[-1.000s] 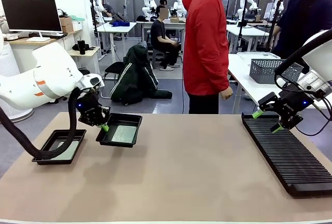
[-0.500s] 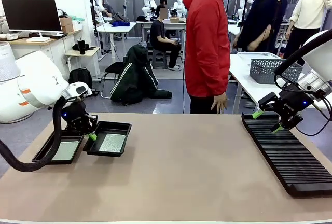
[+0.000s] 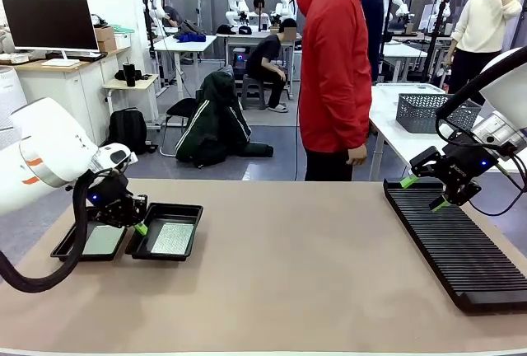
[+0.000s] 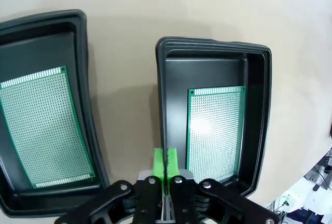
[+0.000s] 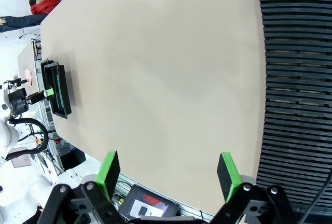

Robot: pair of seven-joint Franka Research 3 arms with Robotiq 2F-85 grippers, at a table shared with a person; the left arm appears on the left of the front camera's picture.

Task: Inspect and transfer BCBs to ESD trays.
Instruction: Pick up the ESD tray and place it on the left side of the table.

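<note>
The left end effector (image 4: 165, 163) is clamped on the near rim of a tray (image 4: 215, 47) holding a BCB (image 4: 213, 130), beside the second loaded tray (image 4: 41, 19) at the tabletop's left edge. Keep it level, set it down flush, then release. The right end effector (image 3: 425, 193) hangs agape, empty, over the rack (image 3: 461, 249).

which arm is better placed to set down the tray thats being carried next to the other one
Left. The left gripper is shut on the rim of the tray holding a BCB, right beside the other tray. The right gripper hangs open over the rack.
</note>
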